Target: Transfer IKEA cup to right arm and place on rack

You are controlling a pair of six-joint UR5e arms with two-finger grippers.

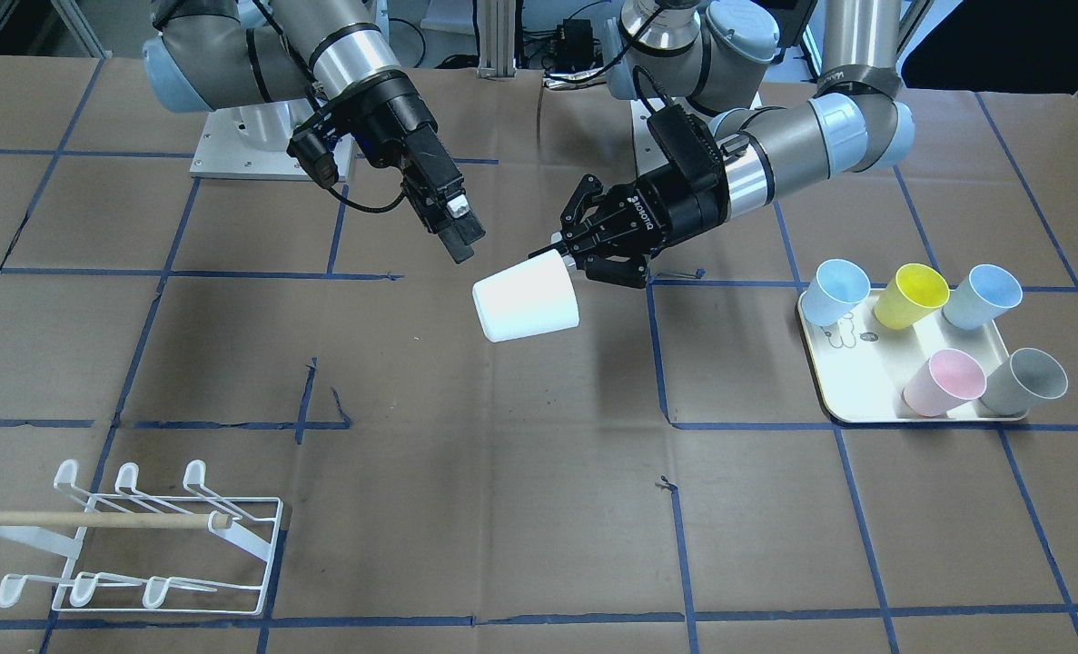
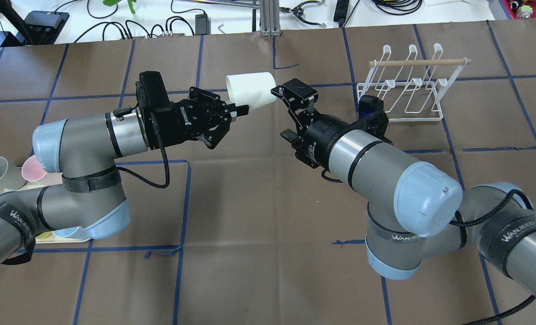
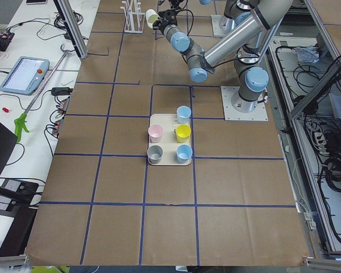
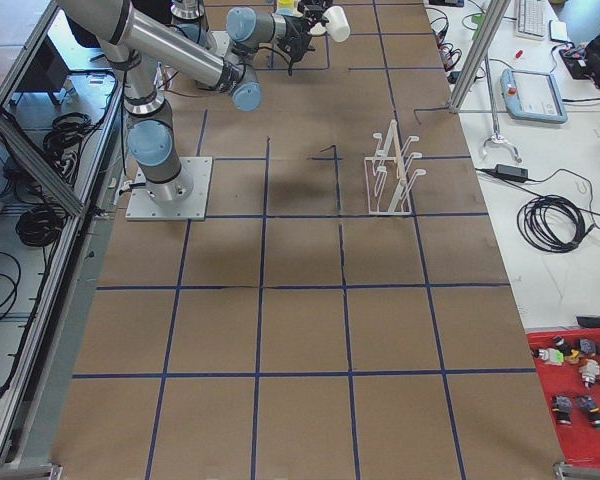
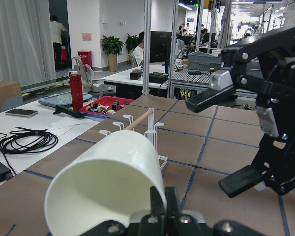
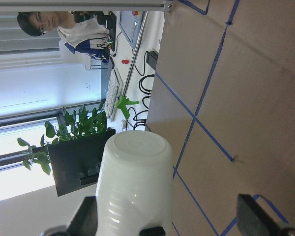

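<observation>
Holding the white cup [image 2: 249, 90] by its rim, the left gripper [image 2: 240, 108] has its two fingers pinched tight on the cup's edge. The cup lies on its side up in the air, over the middle of the table [image 2: 268, 225]. Its open mouth points left, back at the left gripper, and its flat bottom points right.

The right gripper [image 2: 280, 113] is just to the right of the cup's bottom. Its fingers [image 6: 254, 221] are spread wide apart and hold nothing. From the left wrist camera there is a small gap between them and the cup.

The rack [image 2: 403, 85] stands on the far right part of the table, well away from both grippers. It is white wire with a wooden stick across the top, and no cup hangs on it.

On the near left part of the table sits a cream tray [image 1: 852, 381]. Five cups stand on it: two blue, one yellow, one pink and one grey.
</observation>
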